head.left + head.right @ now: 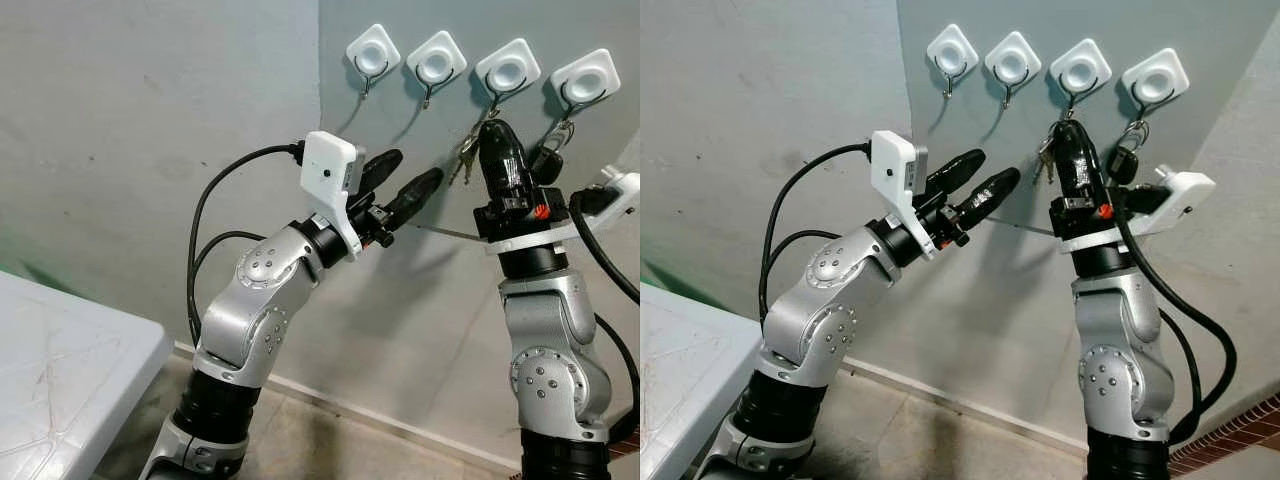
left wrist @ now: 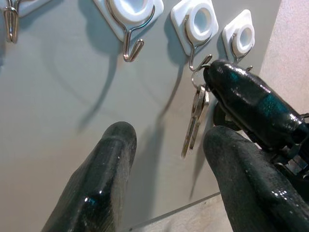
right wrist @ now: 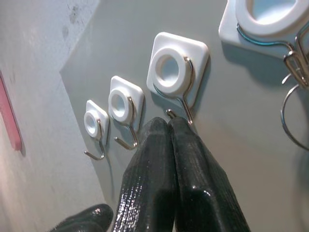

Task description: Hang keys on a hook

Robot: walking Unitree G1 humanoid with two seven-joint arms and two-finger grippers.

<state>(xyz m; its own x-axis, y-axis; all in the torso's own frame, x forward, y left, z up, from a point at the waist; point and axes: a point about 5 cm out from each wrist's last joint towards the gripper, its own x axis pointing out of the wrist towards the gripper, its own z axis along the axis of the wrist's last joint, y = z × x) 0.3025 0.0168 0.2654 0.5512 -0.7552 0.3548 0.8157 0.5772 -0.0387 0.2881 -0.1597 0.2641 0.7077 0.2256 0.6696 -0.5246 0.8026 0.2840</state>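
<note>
Four white hooks sit in a row on the grey wall panel. My right gripper point(image 1: 490, 128) is raised to the third hook point(image 1: 507, 68) with its fingers pressed shut. Their tips point(image 3: 169, 124) touch the hook's metal end. A small bunch of silver keys point(image 2: 194, 116) hangs from a ring that runs into those fingertips, just under the hook. Whether the ring sits over the hook's end is hidden. My left gripper point(image 1: 415, 168) is open and points at the wall below the second hook point(image 1: 436, 58), to the left of the keys.
A black key fob point(image 1: 547, 160) on a ring hangs from the fourth hook point(image 1: 584, 78). The first hook point(image 1: 373, 50) and the second are bare. A white table point(image 1: 70, 350) stands at lower left. The wall panel is close ahead.
</note>
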